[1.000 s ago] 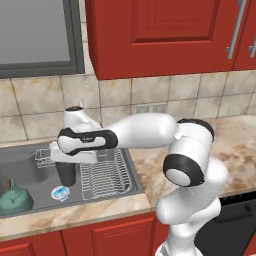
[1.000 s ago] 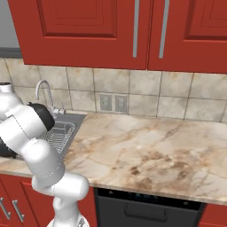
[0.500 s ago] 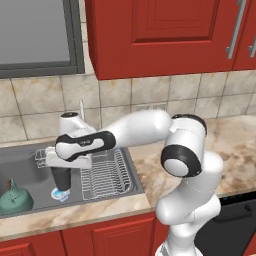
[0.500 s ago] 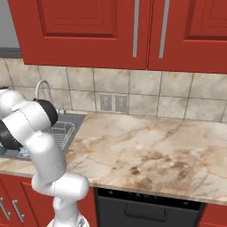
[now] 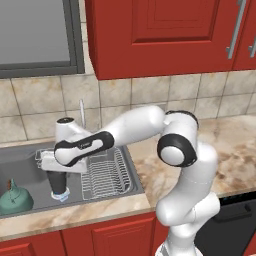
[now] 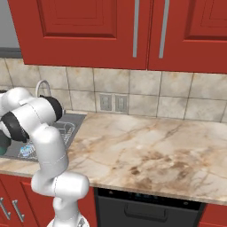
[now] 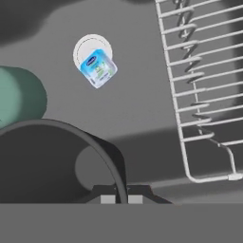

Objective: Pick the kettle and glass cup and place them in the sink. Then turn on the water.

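Red-cabinet kitchen, and down in the sink [image 5: 25, 165] my gripper [image 7: 121, 199] is pinched on the cup's [image 5: 57, 182] rim with the kettle [image 5: 14, 197] already sitting left of it, so I'd lower gently, avoid the rack [image 5: 107, 172], then release.

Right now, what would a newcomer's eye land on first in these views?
The white arm stretched low over the sink, its claw shut on the rim of the glass cup standing in the basin. Next, the teal kettle at the basin's left end, then the small blue-white tub on the sink floor beside the wire rack.
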Motion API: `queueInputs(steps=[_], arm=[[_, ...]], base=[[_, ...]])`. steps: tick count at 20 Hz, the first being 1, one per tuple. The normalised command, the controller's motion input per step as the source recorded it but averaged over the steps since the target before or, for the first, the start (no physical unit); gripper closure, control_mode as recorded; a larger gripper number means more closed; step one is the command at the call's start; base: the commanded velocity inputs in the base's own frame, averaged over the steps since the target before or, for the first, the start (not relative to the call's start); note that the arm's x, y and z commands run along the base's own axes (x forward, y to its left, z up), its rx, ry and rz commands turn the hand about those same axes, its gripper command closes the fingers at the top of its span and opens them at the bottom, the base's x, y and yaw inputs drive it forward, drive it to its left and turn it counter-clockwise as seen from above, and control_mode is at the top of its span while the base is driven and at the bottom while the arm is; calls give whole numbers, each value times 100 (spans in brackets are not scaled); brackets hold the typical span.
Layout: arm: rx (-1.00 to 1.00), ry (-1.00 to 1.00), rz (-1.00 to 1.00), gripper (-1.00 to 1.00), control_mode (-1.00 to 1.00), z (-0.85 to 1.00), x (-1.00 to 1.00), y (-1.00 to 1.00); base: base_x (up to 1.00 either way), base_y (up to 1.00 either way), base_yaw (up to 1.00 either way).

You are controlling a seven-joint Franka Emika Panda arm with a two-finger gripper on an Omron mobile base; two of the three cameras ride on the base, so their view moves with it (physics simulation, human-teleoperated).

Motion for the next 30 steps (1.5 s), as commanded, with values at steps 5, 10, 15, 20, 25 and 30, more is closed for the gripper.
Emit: queueInputs(steps=[5,10,15,20,25,30], arm=[[0,0,0,100,-100,-16,10,16],[0,0,0,100,-100,-16,5,8],[0,0,0,100,-100,-12,0,7],[0,0,0,100,-100,-13,2,10],[0,0,0,100,-100,-18,1,7],[0,0,0,100,-100,-18,0,0]], base=[[0,0,0],[0,0,0],[0,0,0],[0,0,0],[0,0,0],[0,0,0]])
